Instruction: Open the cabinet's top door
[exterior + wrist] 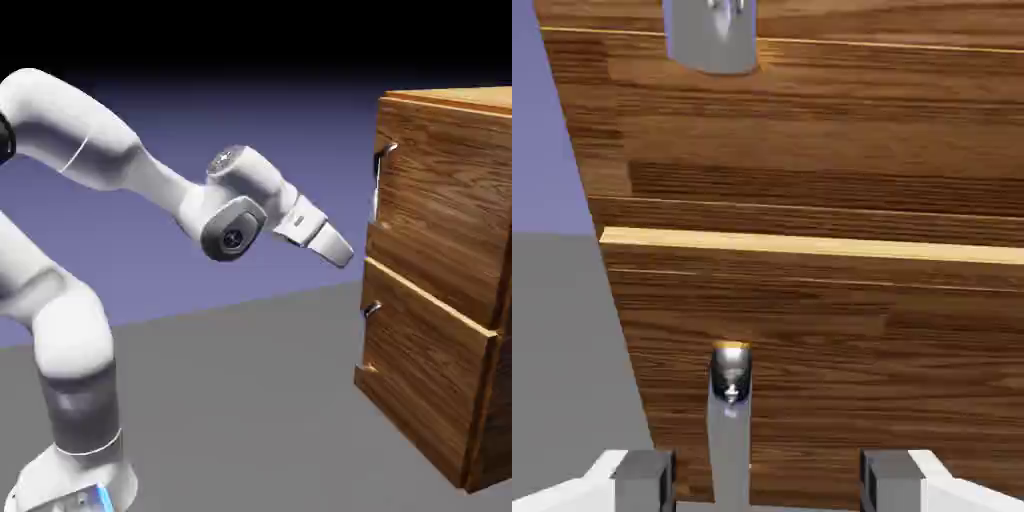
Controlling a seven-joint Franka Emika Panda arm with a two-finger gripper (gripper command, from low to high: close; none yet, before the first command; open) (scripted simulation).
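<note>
The claw (768,482) is wide open, nearest in the hand view. The cabinet (440,280) stands on the gray floor (240,400), blue-violet wall behind (300,130). Its top door (440,200) is above the lower one (425,365).

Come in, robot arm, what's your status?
Gripper open and empty. Top door looks closed, its handle untouched. Nothing visible blocking the way.

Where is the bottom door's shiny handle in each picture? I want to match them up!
Exterior view: the lower handle is right of the middle, a bit below halfway, on the bottom door's left side.
Hand view: it's below the middle, a little left, standing upright between the finger tips in the picture.
Shared landmark: the pale ledge between the two doors, above that handle in the hand view and a slanting line in the exterior view.
</note>
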